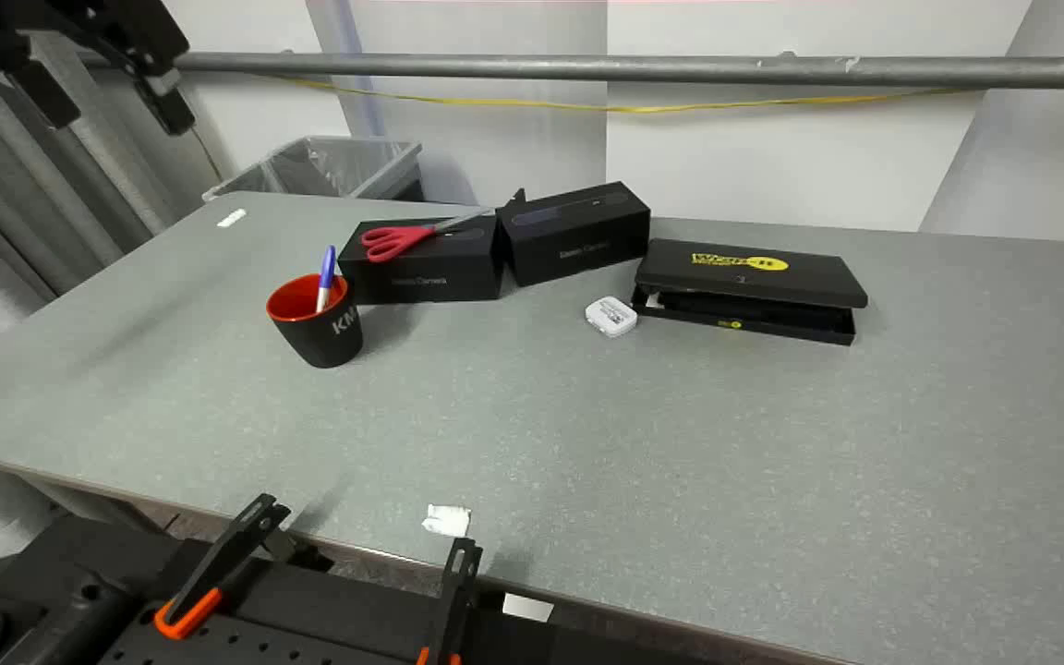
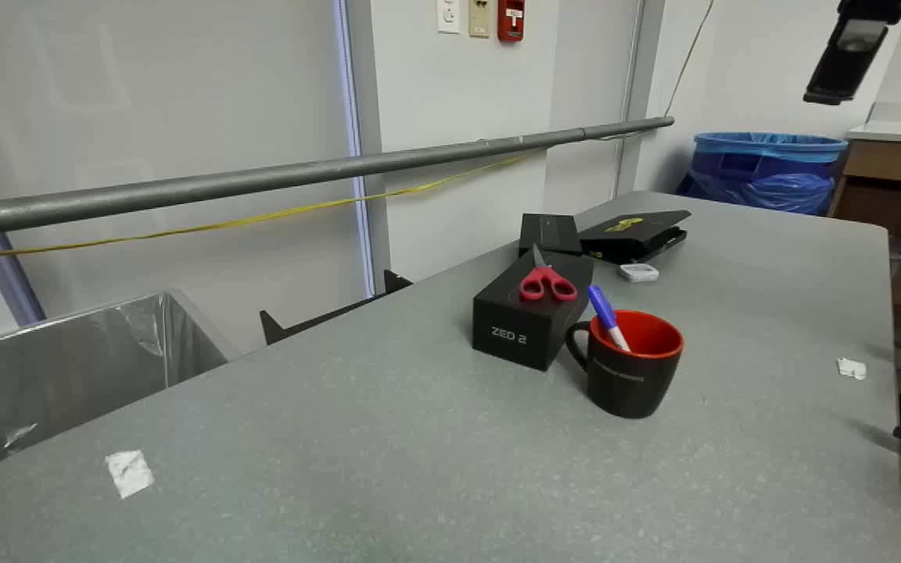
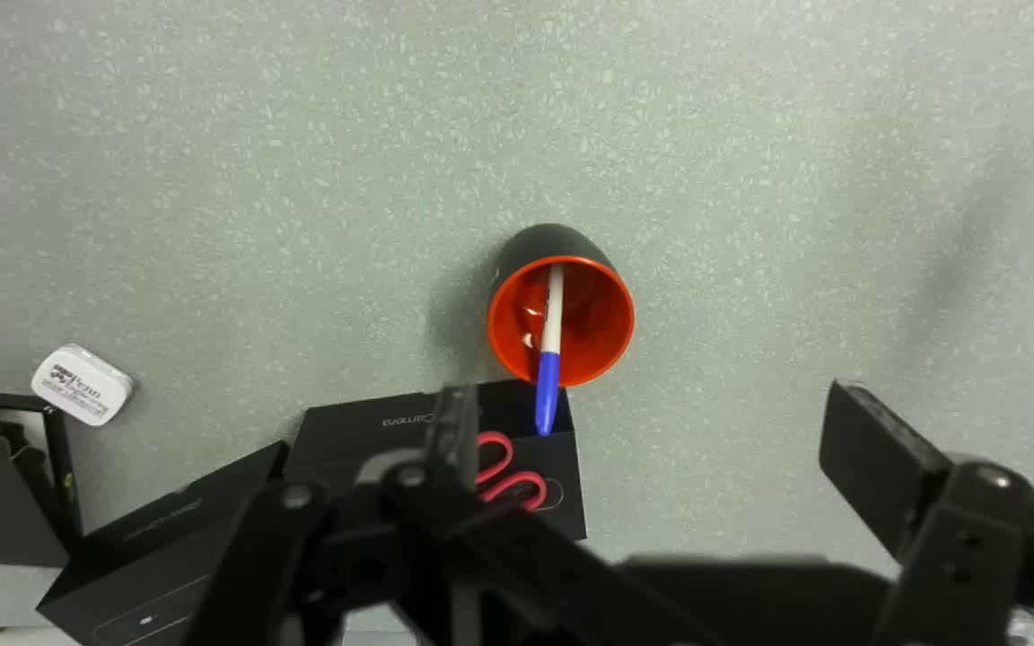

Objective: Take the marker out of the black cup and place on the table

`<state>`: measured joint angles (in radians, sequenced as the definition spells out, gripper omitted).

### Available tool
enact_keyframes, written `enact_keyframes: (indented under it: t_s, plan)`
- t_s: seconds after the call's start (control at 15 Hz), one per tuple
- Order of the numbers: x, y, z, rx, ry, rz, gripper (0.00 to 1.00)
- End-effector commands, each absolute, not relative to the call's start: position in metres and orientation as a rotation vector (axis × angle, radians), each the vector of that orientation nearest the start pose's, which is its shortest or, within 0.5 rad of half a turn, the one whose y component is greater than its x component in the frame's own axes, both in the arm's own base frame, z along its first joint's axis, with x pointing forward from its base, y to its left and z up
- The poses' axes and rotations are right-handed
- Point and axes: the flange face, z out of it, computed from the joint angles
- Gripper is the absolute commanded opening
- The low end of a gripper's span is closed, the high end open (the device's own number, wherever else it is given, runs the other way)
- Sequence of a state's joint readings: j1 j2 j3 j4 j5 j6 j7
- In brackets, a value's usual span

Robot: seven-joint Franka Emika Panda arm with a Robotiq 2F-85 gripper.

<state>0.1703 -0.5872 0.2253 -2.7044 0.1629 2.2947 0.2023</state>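
The black two-fingered gripper (image 3: pixel 648 402), its fingers spread wide apart, hangs above the large, flat, grey speckled table (image 1: pixel 680 443), where a small, round black cup (image 2: pixel 629 389) with a red inside stands upright. In the cup sits the thin blue-and-white marker (image 2: pixel 605 312), leaning on the rim, blue end up. Just beside the cup lies a long black box (image 1: pixel 430 279) bearing red-handled scissors (image 1: pixel 393 242), and farther along are a second black box (image 1: pixel 578 242), a small white rounded case (image 1: pixel 610 316) and a flat black case with yellow lettering (image 1: pixel 772 284).
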Motion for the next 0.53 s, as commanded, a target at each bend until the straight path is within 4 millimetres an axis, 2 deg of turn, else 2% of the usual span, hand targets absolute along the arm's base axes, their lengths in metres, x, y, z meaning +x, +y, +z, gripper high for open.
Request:
enact_keyframes:
  t_s: [0.0,0.47]
  plan:
    - [0.3427,0.1437,0.4184,-3.076,-0.107,-0.249,1.0]
    - [0.3451,0.1435,0.4162,-3.087,-0.086,-0.27,1.0]
